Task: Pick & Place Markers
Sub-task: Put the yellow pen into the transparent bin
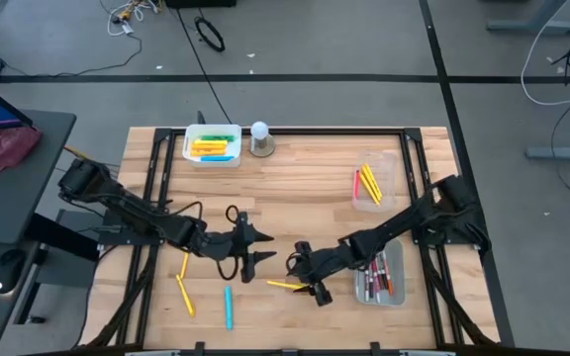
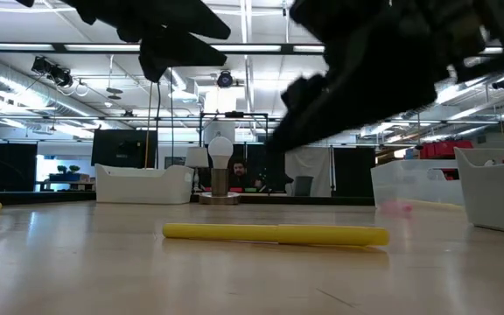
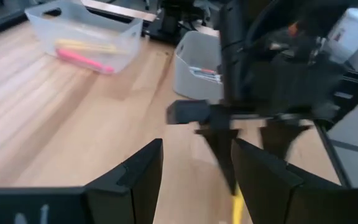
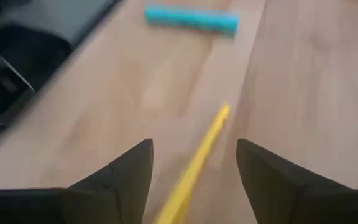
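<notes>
A yellow marker (image 1: 285,285) (image 2: 274,234) lies flat on the wooden table near its middle front. My right gripper (image 1: 311,276) (image 4: 194,168) hovers open over the marker's right end, one finger on each side of the marker (image 4: 199,157), touching nothing. My left gripper (image 1: 264,249) (image 3: 194,177) is open and empty just left of it, above the table, pointing toward the right gripper. Two more yellow markers (image 1: 184,265) (image 1: 185,298) and a blue marker (image 1: 229,307) (image 4: 191,18) lie at the front left.
A white bin (image 1: 213,145) with yellow and green markers stands at the far left, beside a white ball-topped object (image 1: 260,138). A clear bin (image 1: 377,183) with yellow and red markers sits at the right; another bin (image 1: 382,277) of markers sits nearer.
</notes>
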Robot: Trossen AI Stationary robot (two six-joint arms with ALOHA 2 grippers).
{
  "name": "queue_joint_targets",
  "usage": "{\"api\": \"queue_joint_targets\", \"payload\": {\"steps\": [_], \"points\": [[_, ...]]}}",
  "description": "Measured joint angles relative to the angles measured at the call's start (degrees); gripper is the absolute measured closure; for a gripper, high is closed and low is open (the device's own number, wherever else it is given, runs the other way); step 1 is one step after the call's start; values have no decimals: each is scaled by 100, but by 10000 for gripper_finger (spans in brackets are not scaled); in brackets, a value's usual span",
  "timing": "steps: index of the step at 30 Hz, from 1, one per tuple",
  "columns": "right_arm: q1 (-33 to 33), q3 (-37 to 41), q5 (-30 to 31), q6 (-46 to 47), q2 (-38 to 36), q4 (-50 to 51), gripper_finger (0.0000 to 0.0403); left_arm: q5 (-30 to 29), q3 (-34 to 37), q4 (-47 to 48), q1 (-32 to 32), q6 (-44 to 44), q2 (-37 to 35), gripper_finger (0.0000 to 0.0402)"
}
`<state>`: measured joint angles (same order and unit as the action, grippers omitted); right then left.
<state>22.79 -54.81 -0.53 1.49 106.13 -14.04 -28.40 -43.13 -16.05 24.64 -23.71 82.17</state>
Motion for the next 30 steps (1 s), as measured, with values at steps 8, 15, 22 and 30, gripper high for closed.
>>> {"api": "queue_joint_targets", "payload": {"steps": [8,15,22,30], "points": [[274,2,669,-12,699,-34,180,-24,4,-190,616,-424,255,205],[463,-22,1414,529,863,52,238,-272,-3,-701,1019,-417,646,205],[296,-22,1935,642,868,283,369,-306,-1,-680,1016,-408,752,205],[251,38,3309,1342,12,1400,371,-310,-1,-680,812,125,750,205]]}}
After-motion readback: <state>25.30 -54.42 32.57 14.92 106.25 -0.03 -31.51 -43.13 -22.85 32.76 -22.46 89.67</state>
